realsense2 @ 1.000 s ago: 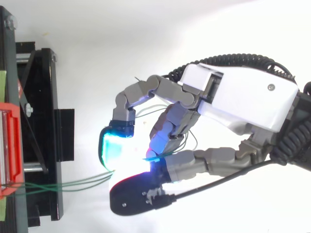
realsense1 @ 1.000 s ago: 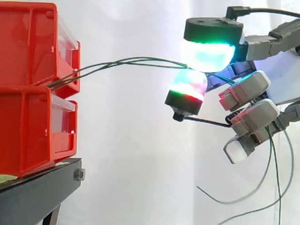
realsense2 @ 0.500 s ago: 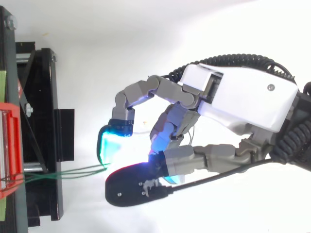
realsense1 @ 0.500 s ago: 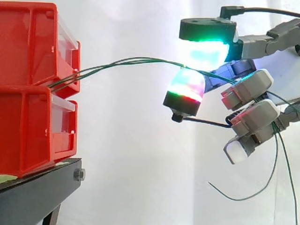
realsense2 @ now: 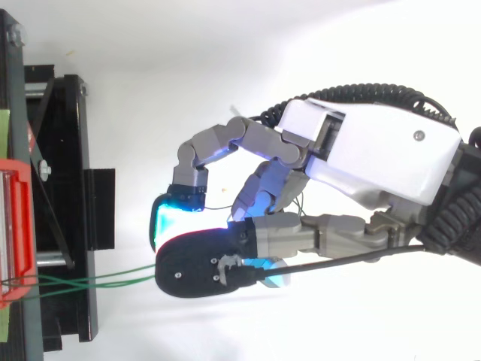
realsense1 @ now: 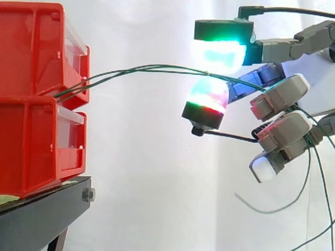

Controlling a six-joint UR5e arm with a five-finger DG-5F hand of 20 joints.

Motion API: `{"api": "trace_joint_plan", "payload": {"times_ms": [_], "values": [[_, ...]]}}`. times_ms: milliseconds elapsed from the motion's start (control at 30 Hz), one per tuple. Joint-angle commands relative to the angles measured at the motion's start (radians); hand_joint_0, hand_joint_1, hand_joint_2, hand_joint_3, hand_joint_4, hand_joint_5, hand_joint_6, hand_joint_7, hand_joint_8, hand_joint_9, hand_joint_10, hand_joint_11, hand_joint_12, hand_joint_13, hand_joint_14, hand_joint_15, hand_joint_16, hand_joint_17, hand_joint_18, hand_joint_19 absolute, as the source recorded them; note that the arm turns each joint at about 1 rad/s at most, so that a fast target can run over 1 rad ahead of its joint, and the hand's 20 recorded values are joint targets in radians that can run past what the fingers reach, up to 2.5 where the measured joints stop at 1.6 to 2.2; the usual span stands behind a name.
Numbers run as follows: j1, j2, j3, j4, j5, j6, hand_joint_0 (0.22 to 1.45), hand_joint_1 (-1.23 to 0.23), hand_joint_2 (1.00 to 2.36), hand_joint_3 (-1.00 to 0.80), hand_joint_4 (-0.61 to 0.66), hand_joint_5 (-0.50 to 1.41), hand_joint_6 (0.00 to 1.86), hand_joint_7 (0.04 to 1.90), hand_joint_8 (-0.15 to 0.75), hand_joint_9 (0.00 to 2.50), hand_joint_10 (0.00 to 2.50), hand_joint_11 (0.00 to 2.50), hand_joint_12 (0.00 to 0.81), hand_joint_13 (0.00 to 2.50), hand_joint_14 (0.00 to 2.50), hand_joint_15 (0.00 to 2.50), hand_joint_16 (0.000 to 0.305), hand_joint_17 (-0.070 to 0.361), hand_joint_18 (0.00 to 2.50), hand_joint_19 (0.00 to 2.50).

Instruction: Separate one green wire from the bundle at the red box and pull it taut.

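Green wires (realsense1: 141, 67) run through the narrow gap between two glowing pads of the hand (realsense2: 376, 150). The cyan-green thumb pad (realsense1: 220, 52) is above the strands. A finger pad (realsense1: 208, 94) glowing white, green and red is just below them. Glare at the gap hides whether the two pads press on the strands. The fingers are curled round the wires, thumb over the top. The remaining fingers (realsense1: 277, 99) are bent inward below and behind.

Past the pads, the strands continue right, behind the bent fingers. Loose ends (realsense1: 293, 201) hang down in slack curves under the hand.

To the left, the strands rise in a shallow arch, then descend to the red bins. They enter at the seam between the upper red bin (realsense1: 36, 47) and the lower red bin (realsense1: 36, 146). The strands lie close together along the whole span. None is set clearly apart from the others.

Seen from above, the strands cross the black stand (realsense2: 68, 188) from the bin edge and disappear under the thumb. Both bins sit stacked on this stand, with a white curtain (realsense1: 146, 172) behind.
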Motion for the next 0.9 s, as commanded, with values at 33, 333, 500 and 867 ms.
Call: {"api": "trace_joint_plan", "payload": {"times_ms": [33,333,500,867], "values": [[0.0,0.001,0.0,0.0,0.0,0.0,0.5,-0.53,1.0,-0.5,0.1,-0.12,0.85,1.07,0.256,1.52,0.02,1.38,0.364,1.37,0.02,1.21,0.054,0.121,0.79,0.64],[0.0,-0.001,0.0,0.0,-0.002,0.0,0.61,-0.78,1.0,-0.48,0.07,-0.13,0.87,1.13,0.222,1.49,0.02,1.4,0.324,1.35,0.03,1.23,0.048,0.109,0.75,0.66],[0.0,0.001,0.0,-0.001,0.0,0.0,0.62,-0.79,1.01,-0.31,0.03,-0.13,0.9,1.16,0.227,1.49,0.02,1.44,0.328,1.35,0.03,1.24,0.048,0.109,0.76,0.66],[0.0,0.001,0.0,-0.003,0.0,0.0,0.58,-0.58,1.01,-0.3,0.07,-0.12,0.91,1.06,0.267,1.54,0.01,1.4,0.372,1.39,0.02,1.23,0.055,0.124,0.81,0.66]]}}
